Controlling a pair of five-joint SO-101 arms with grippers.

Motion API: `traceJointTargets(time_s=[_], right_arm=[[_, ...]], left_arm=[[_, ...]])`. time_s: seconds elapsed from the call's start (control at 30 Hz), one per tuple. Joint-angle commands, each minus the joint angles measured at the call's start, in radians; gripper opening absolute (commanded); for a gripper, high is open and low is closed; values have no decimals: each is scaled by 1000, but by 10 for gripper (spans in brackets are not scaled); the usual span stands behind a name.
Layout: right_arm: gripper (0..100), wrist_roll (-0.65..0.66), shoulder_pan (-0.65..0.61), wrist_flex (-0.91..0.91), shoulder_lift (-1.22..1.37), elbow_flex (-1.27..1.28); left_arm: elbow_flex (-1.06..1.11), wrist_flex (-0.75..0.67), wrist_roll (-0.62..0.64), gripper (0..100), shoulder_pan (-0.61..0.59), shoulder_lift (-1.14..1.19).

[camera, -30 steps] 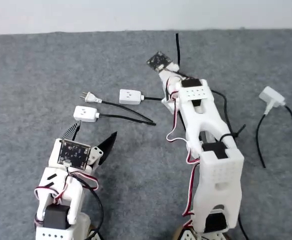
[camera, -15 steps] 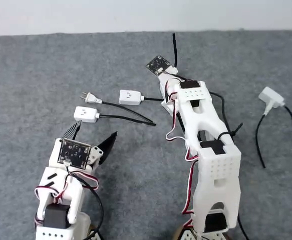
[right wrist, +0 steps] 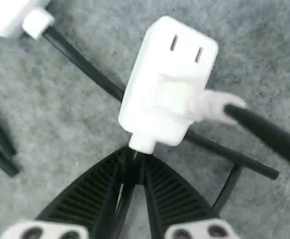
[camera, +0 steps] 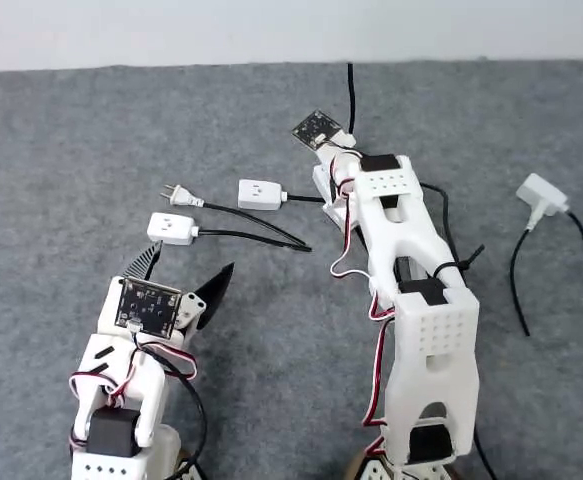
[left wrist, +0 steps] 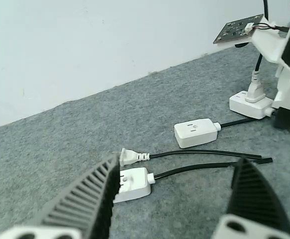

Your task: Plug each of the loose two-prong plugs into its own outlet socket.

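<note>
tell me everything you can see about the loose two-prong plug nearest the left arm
The two-prong plug is small and white, plastic by its look, with two bare metal prongs at one end and a ribbed collar where its black cord leaves. It lies flat on the grey carpet, unplugged. A white outlet socket lies close beside it, on the side nearer the arms, a narrow gap between. The open left gripper is short of it; nothing grips it.
</note>
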Motion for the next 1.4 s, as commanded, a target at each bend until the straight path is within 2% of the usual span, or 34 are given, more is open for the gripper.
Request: traceJointTargets(time_s=[0.0, 0.47, 0.9, 1.37], right_arm=[[9, 6, 41, 48, -105, -38], [9, 55, 216, 120, -255, -38], [9, 95, 450, 107, -351, -41], [9, 87, 693, 102, -346, -183]], left_arm=[[-10, -31, 5, 349, 6, 3], [-8, -31, 5, 349, 6, 3], [-4, -31, 5, 349, 26, 2], [1, -31, 3, 349, 28, 0]])
